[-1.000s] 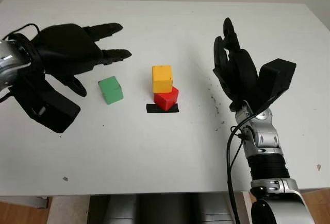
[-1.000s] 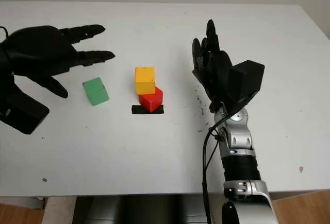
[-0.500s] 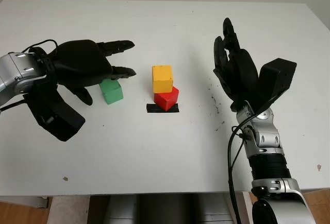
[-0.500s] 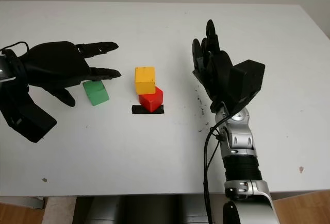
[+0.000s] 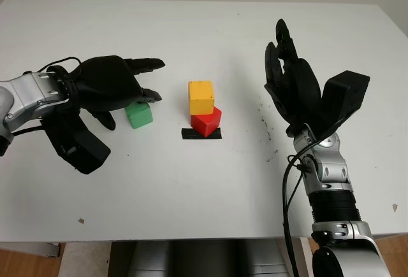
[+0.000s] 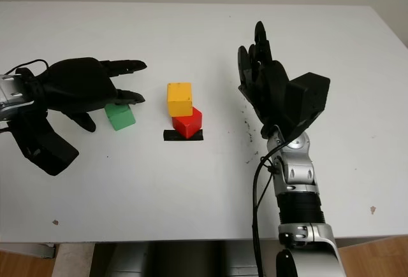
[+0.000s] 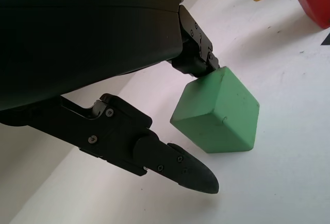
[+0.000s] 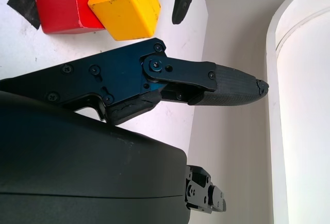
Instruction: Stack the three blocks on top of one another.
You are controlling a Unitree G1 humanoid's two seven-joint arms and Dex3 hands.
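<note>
White table (image 5: 204, 188), head views: small green cube block (image 5: 139, 115) left of centre, partly under the black three-finger left hand (image 5: 105, 87), which hangs over it with fingers spread, pointing right. The left wrist view adds the contact: one finger (image 7: 198, 59) touches the cube's upper edge, the other (image 7: 175, 165) lies just beside its lower face, not closed on it; cube sits on the table, matte, edges rounded. Yellow cube block (image 5: 201, 97) stacked askew on a red cube block (image 5: 206, 121), which sits on a black tape mark (image 5: 201, 134). Right hand (image 5: 294, 89) raised upright right of the stack, open, holding nothing.
</note>
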